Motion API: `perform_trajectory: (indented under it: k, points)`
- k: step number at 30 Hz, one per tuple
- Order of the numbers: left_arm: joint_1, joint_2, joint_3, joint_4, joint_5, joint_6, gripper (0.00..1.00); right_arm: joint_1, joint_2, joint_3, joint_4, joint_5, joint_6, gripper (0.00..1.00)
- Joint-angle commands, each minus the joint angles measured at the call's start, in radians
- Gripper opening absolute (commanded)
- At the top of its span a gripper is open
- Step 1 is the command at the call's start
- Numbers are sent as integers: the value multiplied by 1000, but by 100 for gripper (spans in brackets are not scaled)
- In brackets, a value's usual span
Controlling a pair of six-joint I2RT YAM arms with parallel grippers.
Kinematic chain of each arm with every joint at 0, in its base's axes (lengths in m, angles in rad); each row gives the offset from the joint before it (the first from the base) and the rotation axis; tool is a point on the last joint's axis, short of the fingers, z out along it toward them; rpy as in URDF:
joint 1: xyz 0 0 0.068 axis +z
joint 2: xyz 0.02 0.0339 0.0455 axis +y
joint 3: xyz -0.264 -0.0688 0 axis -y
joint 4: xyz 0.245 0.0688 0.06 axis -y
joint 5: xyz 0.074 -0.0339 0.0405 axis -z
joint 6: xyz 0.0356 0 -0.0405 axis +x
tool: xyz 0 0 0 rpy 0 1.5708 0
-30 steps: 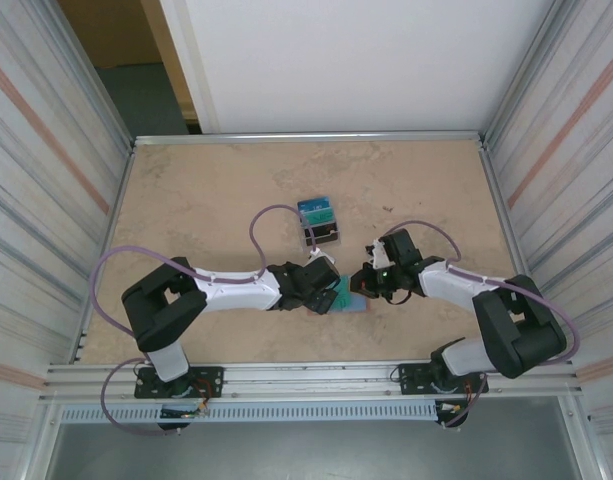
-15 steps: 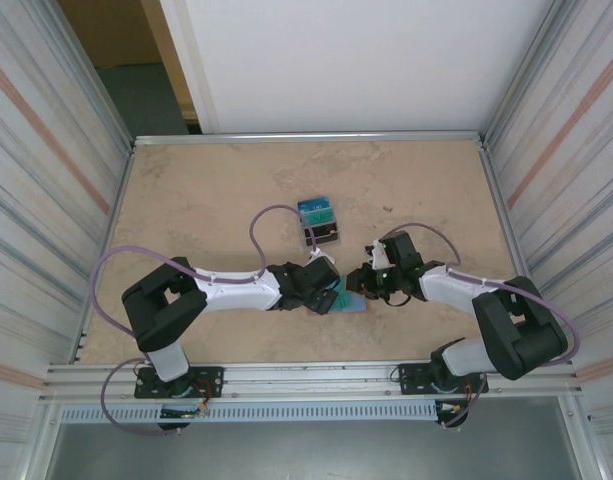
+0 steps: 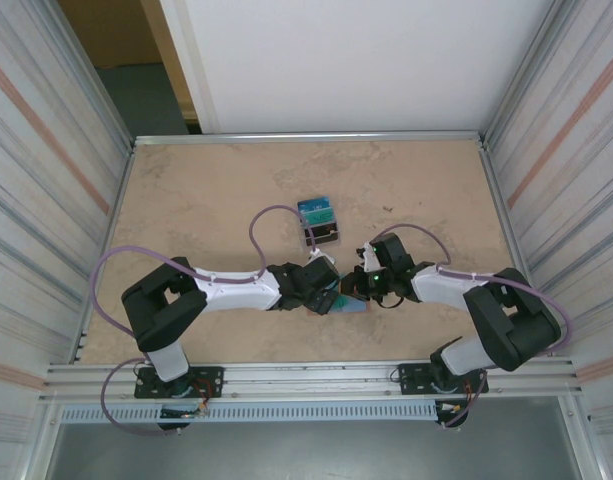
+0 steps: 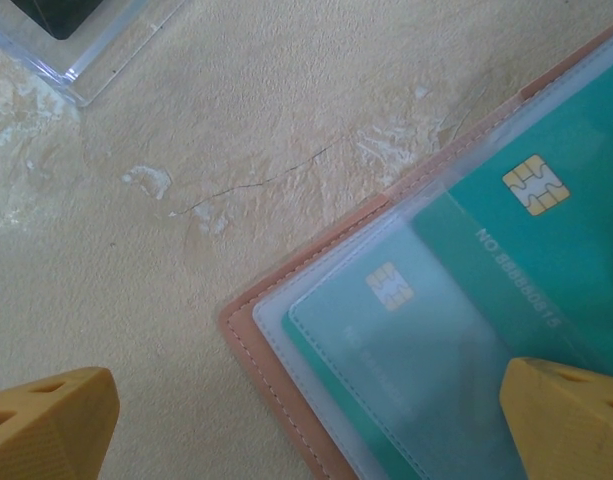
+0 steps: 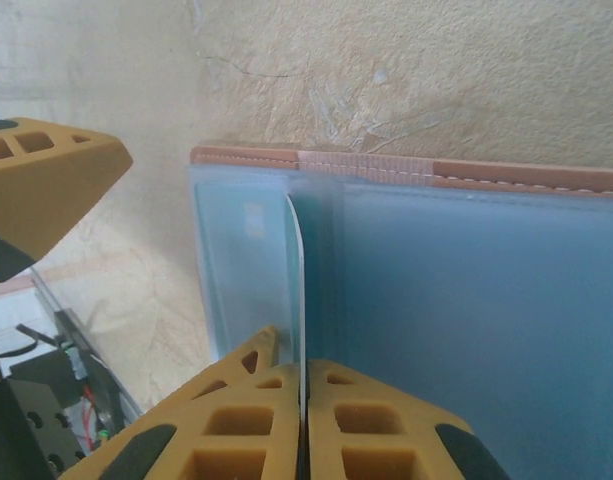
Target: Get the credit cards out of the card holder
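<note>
My right hand [image 5: 302,400] is clamping a credit card [image 5: 295,270] in the card holder [image 5: 466,300] — next, I judge, pulling straight out. My left hand [image 4: 306,415] is hovering apart above it.

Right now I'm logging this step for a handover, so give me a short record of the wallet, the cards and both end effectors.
wallet: open on the table, clear sleeves facing up
cards: teal, with chips, inside the sleeves
left end effector: open, one finger over the table, one over the wallet
right end effector: shut on a thin sheet standing edge-on from the wallet; card or sleeve, cannot tell
card stand: beyond the wallet, apart from it
</note>
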Motion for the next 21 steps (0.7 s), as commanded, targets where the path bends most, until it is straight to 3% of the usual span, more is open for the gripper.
perform_trajectory:
  k: [1, 11, 21]
  points:
    - [5, -24, -32, -27, -11, -7, 99, -1, -52, 34, -111, 76, -42, 8]
    - [17, -112, -29, -49, -63, 22, 99, -18, -225, 68, -324, 192, -157, 5]
    - [49, -336, -57, -73, -146, 57, 99, -12, -489, 101, -407, 192, -285, 0]
